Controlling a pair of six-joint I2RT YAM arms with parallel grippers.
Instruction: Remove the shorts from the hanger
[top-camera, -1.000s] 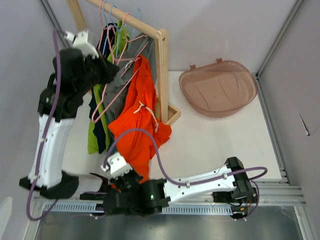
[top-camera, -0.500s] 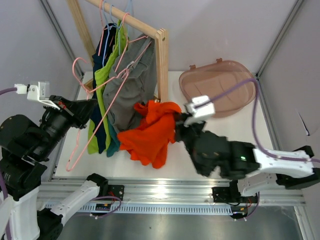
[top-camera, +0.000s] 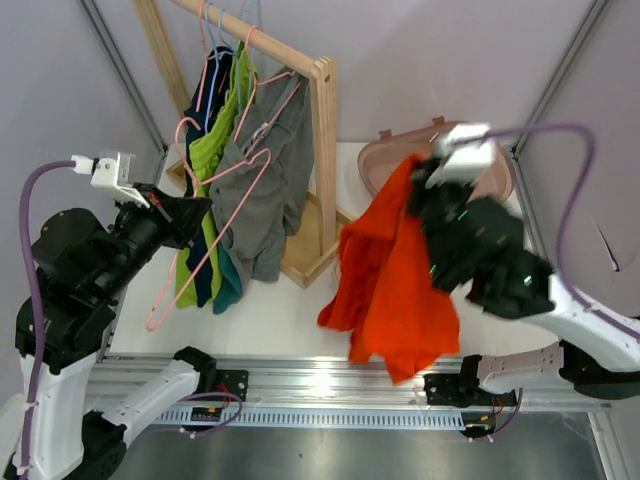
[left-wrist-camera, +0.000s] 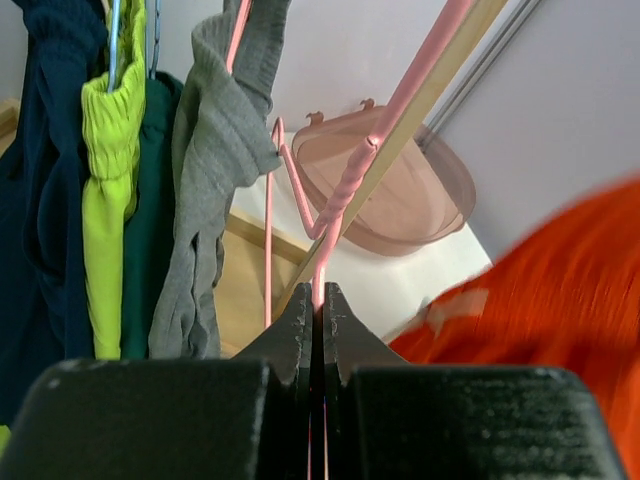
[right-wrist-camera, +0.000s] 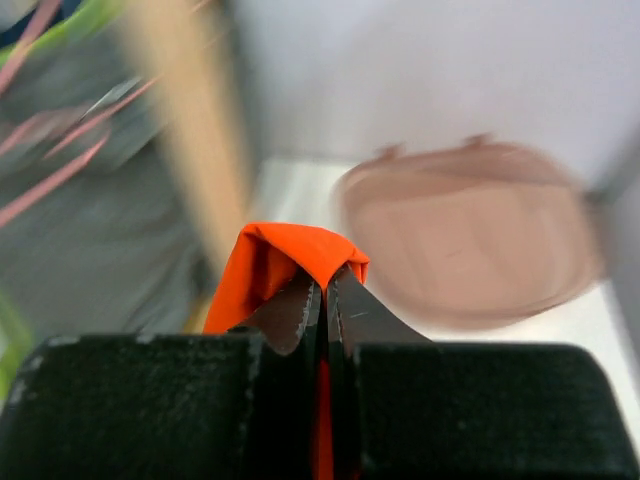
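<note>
My right gripper (top-camera: 425, 172) is shut on the orange shorts (top-camera: 395, 275) and holds them in the air right of the wooden rack (top-camera: 322, 130); the cloth drapes over my fingers in the right wrist view (right-wrist-camera: 290, 255). My left gripper (top-camera: 200, 212) is shut on an empty pink hanger (top-camera: 205, 235), its wire pinched between the jaws (left-wrist-camera: 318, 290). The grey shorts (top-camera: 265, 190), lime green shorts (top-camera: 205, 170), teal shorts (top-camera: 225, 285) and dark navy shorts (top-camera: 200, 100) hang from the rack on hangers. They show at the left of the left wrist view, the grey pair (left-wrist-camera: 205, 180) foremost.
A translucent brown basket (top-camera: 400, 165) lies on the white table at the back right, partly behind the orange cloth; it also shows in the left wrist view (left-wrist-camera: 400, 190). The rack's wooden base (top-camera: 310, 255) sits on the table. An aluminium rail (top-camera: 330, 385) runs along the near edge.
My right gripper has lifted the orange shorts up and to the right, away from the rack toward the basket. My left gripper has shifted the pink hanger at about the same height.
</note>
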